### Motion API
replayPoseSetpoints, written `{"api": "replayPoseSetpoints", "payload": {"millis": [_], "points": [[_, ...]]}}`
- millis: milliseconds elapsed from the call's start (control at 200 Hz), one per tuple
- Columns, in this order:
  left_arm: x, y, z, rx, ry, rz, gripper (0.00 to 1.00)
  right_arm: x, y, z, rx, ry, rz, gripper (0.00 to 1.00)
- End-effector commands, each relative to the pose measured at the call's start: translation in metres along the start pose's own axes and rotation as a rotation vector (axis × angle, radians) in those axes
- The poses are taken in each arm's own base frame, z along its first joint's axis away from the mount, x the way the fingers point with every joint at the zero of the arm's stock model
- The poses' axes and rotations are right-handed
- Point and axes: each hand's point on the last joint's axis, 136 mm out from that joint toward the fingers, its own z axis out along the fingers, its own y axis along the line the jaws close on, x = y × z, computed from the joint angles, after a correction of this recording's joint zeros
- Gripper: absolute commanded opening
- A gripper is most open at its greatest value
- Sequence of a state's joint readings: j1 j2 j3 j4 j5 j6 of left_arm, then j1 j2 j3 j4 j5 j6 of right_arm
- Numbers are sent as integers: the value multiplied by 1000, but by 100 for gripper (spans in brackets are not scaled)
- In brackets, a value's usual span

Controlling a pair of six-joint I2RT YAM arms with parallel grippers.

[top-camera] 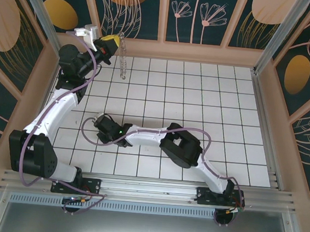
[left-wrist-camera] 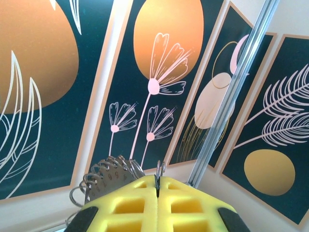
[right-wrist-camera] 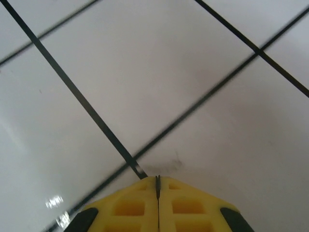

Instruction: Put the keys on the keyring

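Yellow ribbed fingertips of the left tool (left-wrist-camera: 158, 182) are pressed together on a loop of bare wire belonging to the thin pale metal keyring fringed with small silvery tags (left-wrist-camera: 109, 172). The tags bunch just left of the fingers. From above, the left tool (top-camera: 110, 41) is raised over the far-left corner of the white tiled bench with black grid lines (top-camera: 211, 99), and the keyring (top-camera: 124, 61) hangs edge-on beneath it, clear of the tiles.

Right tool (right-wrist-camera: 157, 182) is pressed together too, tip low over a tile beside a grid line. From above, the right tool (top-camera: 96, 125) sits toward the near-left part of the bench. The tiny brass key can't be made out, so I can't tell if it is pinched or lying hidden under the tips.

Handling, my judgement:
- Keyring is light, stiff wire, slick metal. The fringe likely swings and snags, so grip bare wire between tags.
- Key is thin, flat and hard, and it probably slides on glossy tile. Pinch it by the blade edges and leave the bow hole free for threading.
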State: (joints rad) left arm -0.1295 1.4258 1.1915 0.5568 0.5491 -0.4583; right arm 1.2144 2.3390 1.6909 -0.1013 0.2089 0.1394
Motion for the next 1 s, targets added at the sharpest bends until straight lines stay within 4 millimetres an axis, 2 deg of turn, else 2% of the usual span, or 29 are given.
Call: {"api": "replayPoseSetpoints", "payload": {"millis": [0, 110, 145, 265, 380, 515, 676, 826, 861, 996], "points": [[-25, -14, 1, 57, -59, 30, 0, 43, -33, -11, 92, 123, 7, 4], [-25, -15, 2, 66, -58, 26, 0, 37, -41, -24, 80, 98, 45, 4], [-25, -15, 2, 70, -58, 25, 0, 33, -41, -29, 69, 82, 52, 7], [-25, -16, 3, 77, -56, 22, 0, 20, -24, -40, -27, 45, 48, 41], [-25, -17, 3, 81, -54, 21, 0, 17, -6, -42, -116, 28, 19, 53], [-25, -17, 4, 83, -53, 22, 0, 20, 13, -40, -178, 28, -33, 57], [-25, -17, 4, 82, -52, 21, 0, 21, 20, -33, -185, 31, -51, 57], [-26, -17, 5, 87, -49, 21, 0, 14, 22, -33, -189, 12, -48, 56], [-25, -16, 5, 86, -48, 21, 0, 13, 27, -34, -218, 12, -50, 56], [-25, -15, 7, 89, -47, 18, 0, 11, 33, -26, -233, 17, -51, 56]]}}
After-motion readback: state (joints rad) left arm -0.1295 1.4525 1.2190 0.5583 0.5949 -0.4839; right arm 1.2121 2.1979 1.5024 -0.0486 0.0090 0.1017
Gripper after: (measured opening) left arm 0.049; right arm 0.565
